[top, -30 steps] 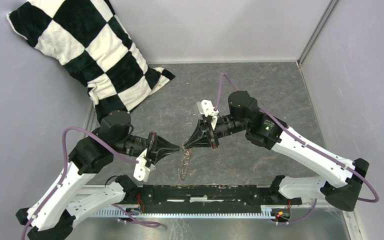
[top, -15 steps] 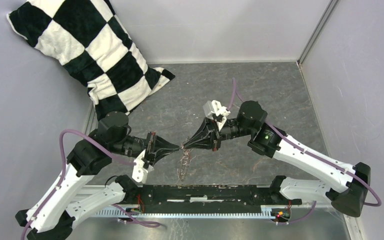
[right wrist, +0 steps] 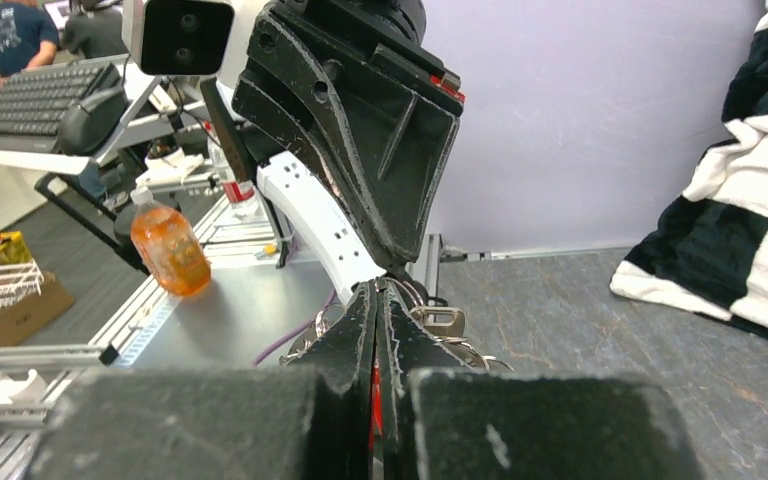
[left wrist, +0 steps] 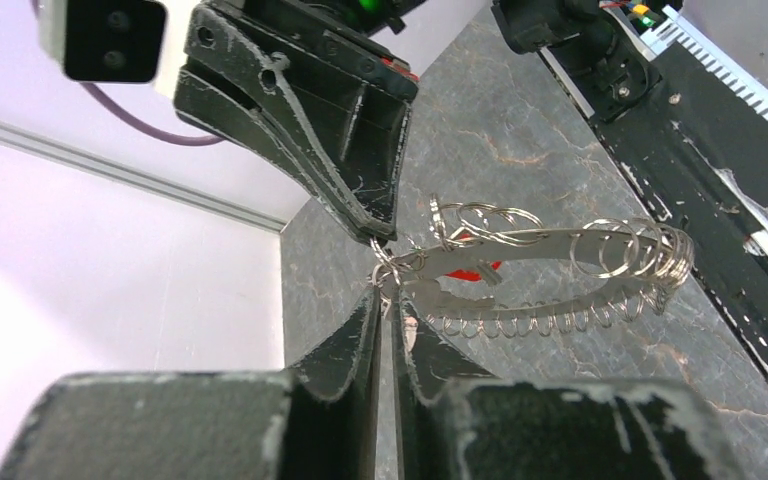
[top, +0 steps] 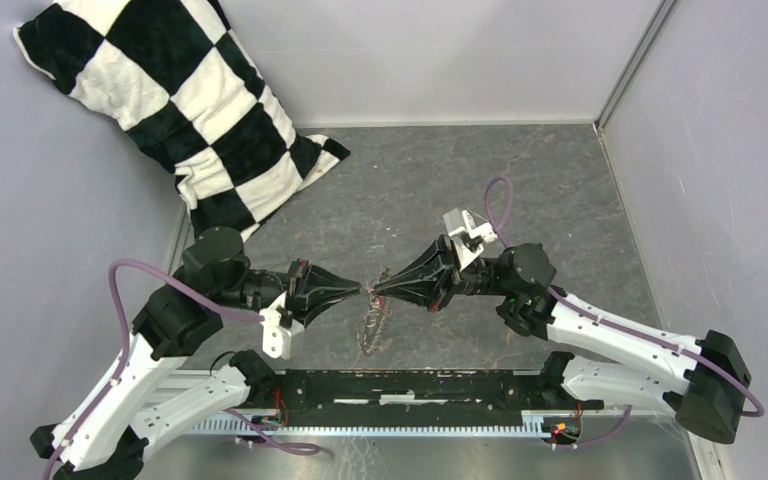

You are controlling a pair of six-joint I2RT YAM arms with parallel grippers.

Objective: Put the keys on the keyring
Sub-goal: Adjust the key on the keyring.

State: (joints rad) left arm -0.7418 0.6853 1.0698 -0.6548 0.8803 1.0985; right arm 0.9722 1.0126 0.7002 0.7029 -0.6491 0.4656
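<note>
Overhead: the keyring [top: 371, 325] dangles, light and floppy, under the left gripper [top: 359, 289] and right gripper [top: 376, 291].

Left wrist: our left fingers [left wrist: 360, 345] sit nearly together at the keyring's top; we cannot tell if they grip.

Right wrist: our right fingers [right wrist: 355, 330] are pinched on the keyring, with the tiny, likely slippery key [right wrist: 442, 320] beside it. We'd take the key by its head.

**Q:** What carries the scene?
**A:** A table [top: 520, 170], dark grey with pale marbled veining.
**Q:** What rests on it?
**A:** A black-and-white checked pillow [top: 180, 110] lies at the far left corner, propped against the wall. A black mounting bar [top: 410, 385] runs along the near edge. The hanging keyring [top: 370, 328] does not touch the table.
</note>
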